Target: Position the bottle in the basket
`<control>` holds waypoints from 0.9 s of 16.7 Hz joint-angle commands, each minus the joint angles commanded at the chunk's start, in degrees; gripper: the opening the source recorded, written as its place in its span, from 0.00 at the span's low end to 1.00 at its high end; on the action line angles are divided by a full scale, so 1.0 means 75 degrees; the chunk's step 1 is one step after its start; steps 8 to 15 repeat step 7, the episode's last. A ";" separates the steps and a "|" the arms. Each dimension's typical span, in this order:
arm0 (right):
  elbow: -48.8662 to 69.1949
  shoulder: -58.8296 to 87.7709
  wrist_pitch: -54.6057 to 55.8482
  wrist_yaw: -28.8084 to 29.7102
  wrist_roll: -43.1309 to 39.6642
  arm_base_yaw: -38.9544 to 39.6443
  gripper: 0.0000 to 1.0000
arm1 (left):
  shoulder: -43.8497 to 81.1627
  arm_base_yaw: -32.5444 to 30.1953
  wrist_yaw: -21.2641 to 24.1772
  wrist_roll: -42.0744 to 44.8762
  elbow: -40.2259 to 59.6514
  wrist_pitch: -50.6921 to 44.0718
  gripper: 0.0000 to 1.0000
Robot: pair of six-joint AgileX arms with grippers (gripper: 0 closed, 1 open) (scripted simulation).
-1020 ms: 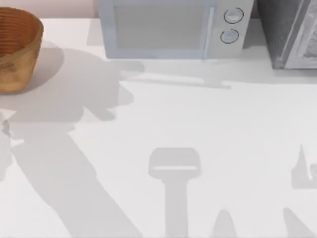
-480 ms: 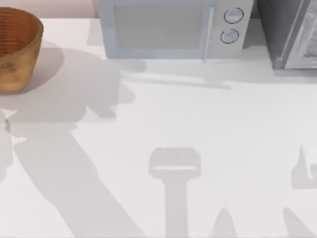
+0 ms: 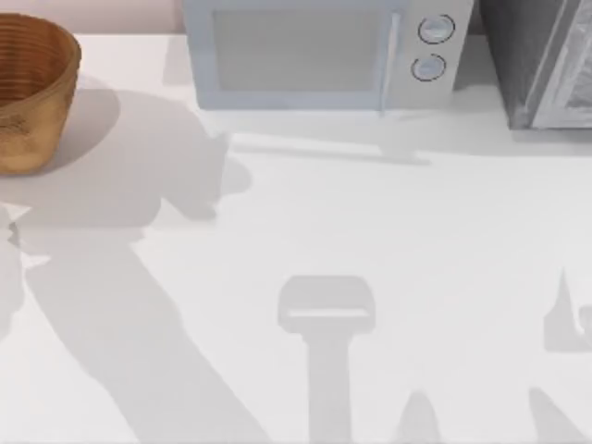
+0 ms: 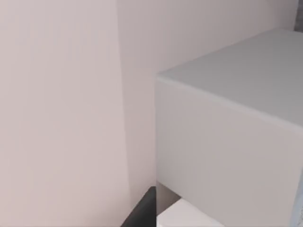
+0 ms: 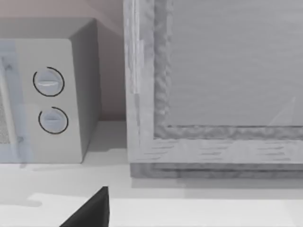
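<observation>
White counter (image 3: 388, 240) crossed by arm shadows, round wicker basket (image 3: 28, 88) at its far left corner, left of the microwave (image 3: 319, 55), grey speckled cabinet (image 3: 541, 60) right of the microwave, end effector states cannot be told.

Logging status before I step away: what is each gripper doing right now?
Left gripper: cannot be told from these views.
Right gripper: cannot be told from these views.
</observation>
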 joint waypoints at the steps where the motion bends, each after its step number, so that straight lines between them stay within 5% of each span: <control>1: 0.0000 0.0000 0.0000 0.0000 0.0000 0.0000 1.00 | 0.0000 0.0000 0.0000 0.0000 0.0000 0.0000 0.98; 15: 0.0000 0.0000 0.0000 0.0000 0.0000 0.0000 1.00 | 0.0000 0.0000 0.0000 0.0000 0.0000 0.0000 1.00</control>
